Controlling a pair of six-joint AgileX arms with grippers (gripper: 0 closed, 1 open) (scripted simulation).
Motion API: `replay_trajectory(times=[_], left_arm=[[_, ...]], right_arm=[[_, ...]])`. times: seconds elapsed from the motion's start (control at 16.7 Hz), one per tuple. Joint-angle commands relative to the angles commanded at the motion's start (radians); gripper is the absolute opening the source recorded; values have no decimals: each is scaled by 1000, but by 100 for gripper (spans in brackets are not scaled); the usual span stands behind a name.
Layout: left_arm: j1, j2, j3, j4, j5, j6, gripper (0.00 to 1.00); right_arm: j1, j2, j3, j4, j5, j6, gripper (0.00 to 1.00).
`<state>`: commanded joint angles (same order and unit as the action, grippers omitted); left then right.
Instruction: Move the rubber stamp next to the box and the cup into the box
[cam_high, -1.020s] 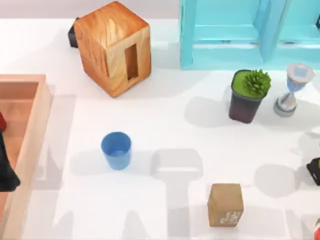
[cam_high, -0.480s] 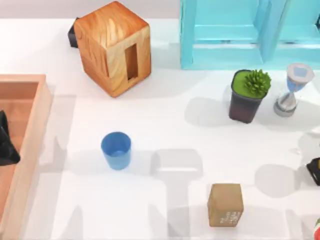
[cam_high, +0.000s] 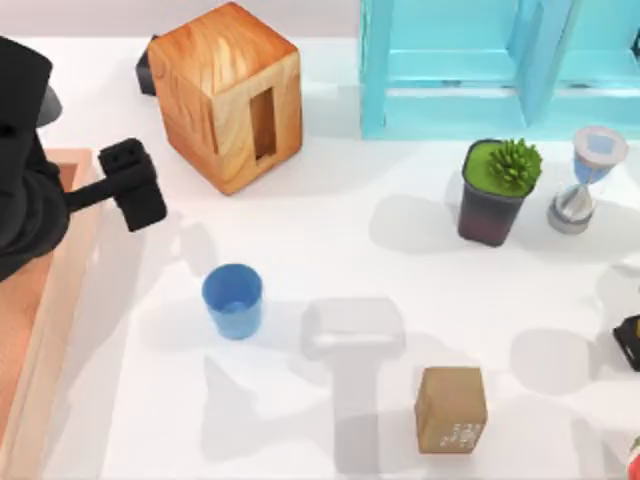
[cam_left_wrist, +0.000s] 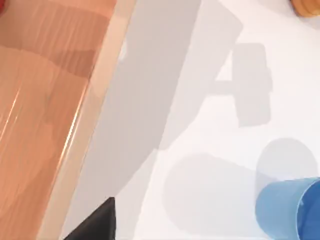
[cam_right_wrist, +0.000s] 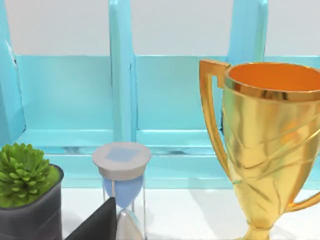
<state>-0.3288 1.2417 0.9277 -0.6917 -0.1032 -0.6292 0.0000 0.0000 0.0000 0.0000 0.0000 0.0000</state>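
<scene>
The cup (cam_high: 232, 299) stands on the table to the right of the box (cam_high: 75, 240), apart from its rim, ungrasped. My left gripper (cam_high: 133, 184) has swung out from over the box toward it since a moment ago; I cannot tell its finger state. The stamp (cam_high: 451, 408) sits well right of the box, so neither step is done.

We see blue cup (cam_high: 232, 299) upright, right of box (cam_high: 62, 290); tan rubber stamp (cam_high: 451, 409) farther right of cup, well apart.

Top cam overhead; left wrist cam low, shared cup (cam_high: 232, 299), maybe box (cam_left_wrist: 90, 135).
</scene>
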Motion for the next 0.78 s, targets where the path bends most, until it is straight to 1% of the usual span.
replay_trajectory(times=[0.18, 0.36, 0.6, 0.78], left_arm=[[-134, 296, 234, -176, -3, -130, 100], [-281, 528, 453, -331, 9, -238, 100], [-481, 762, 716, -490, 42, -342, 100], [-614, 880, 874, -569, 72, -388, 100]], right_arm=[[0, 0, 0, 0, 0, 0, 100], [0, 0, 0, 0, 0, 0, 100], [0, 0, 0, 0, 0, 0, 100], [0, 0, 0, 0, 0, 0, 100]])
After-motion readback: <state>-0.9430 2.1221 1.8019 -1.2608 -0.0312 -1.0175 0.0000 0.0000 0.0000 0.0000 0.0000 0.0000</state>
